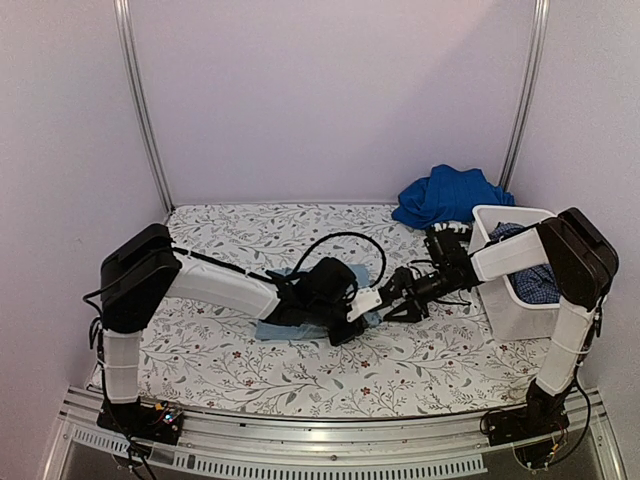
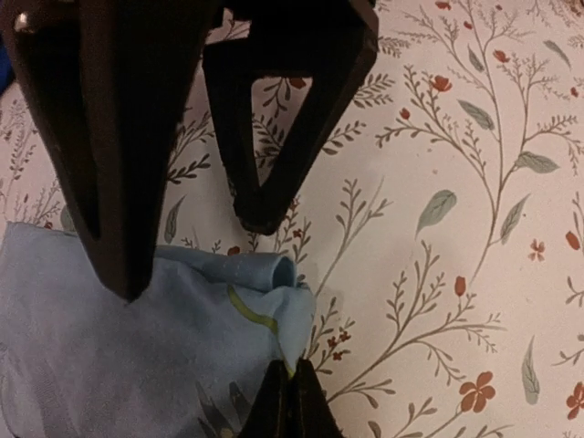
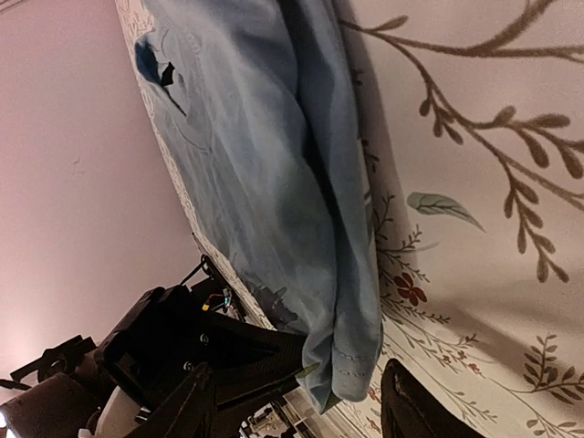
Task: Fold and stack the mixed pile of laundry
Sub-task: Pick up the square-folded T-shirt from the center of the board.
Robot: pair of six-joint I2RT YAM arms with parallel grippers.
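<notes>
A pale blue garment (image 1: pixel 272 328) lies flat on the flowered table cover (image 1: pixel 220 230), mid-table under my left arm. My left gripper (image 2: pixel 294 370) is shut on the garment's corner (image 2: pixel 297 319), pinching the cloth low over the table. My right gripper (image 3: pixel 302 364) is open and faces it; one of its fingers (image 2: pixel 119 182) is over the cloth and the other (image 2: pixel 274 137) is over the bare cover, so it straddles the garment's folded edge (image 3: pixel 351 274). A royal blue garment (image 1: pixel 445 195) lies bunched at the back right. Dark blue checked cloth (image 1: pixel 540 282) sits in the tub.
A white plastic tub (image 1: pixel 515 315) stands at the right edge beside my right arm. Metal frame posts (image 1: pixel 140 100) rise at both back corners against the walls. The two grippers (image 1: pixel 382 302) are almost touching at the table's centre.
</notes>
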